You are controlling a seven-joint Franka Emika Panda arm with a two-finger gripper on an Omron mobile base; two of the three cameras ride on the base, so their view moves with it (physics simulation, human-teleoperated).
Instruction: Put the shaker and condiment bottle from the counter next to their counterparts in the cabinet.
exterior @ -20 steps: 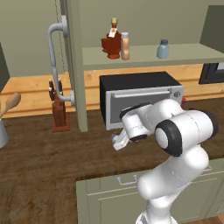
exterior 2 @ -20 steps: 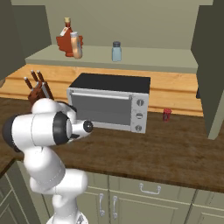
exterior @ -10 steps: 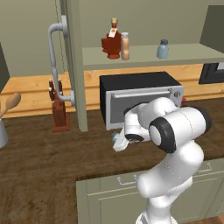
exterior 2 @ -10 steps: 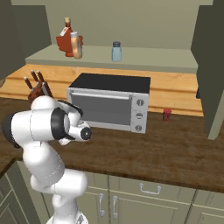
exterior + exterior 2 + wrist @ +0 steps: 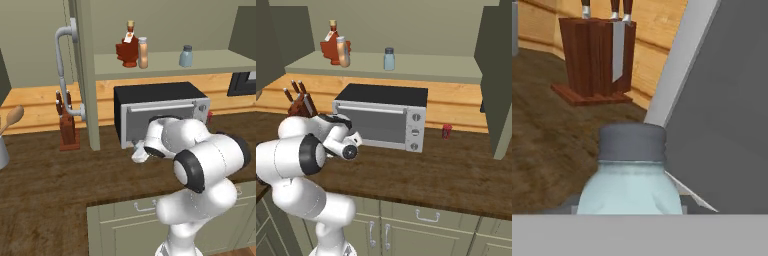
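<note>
A pale blue-grey shaker with a dark grey cap is close up in the hand view, and my gripper is shut on it. The hand hangs low over the dark wood counter, just in front of the toaster oven's left corner. On the cabinet shelf the peach condiment bottle stands right beside the dark red maple-leaf bottle. A twin shaker stands further right on the shelf. The cabinet door is swung open.
A silver toaster oven sits under the shelf. A knife block stands to its left by the open door's curved handle. A small red item lies right of the oven. A wooden spoon sticks up at far left.
The arm's elbow and forearm have swung lower and back, away from the hand. The gripper with the shaker has stayed almost in place before the oven, rising slightly.
</note>
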